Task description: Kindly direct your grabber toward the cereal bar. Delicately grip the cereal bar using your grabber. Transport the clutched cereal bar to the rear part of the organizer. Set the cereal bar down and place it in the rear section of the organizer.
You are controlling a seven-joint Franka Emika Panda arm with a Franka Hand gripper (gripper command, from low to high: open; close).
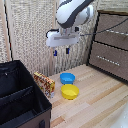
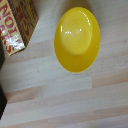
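The exterior view looks down obliquely from across the wooden table at moderate distance. The wrist view faces straight down, close. Both share the yellow bowl point(image 1: 70, 91) point(image 2: 77, 39) and cereal bar point(image 1: 44, 83) point(image 2: 17, 25).

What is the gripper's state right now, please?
Gripper: open and empty, high above the blue bowl; cereal bar untouched beside the organizer.

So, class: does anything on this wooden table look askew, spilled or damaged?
No: the flat yellow-orange cereal bar carton with red lettering stands on edge, upright beside the black fabric organizer, not lying flat. The round blue bowl and round yellow bowl sit upright; nothing looks spilled or damaged.
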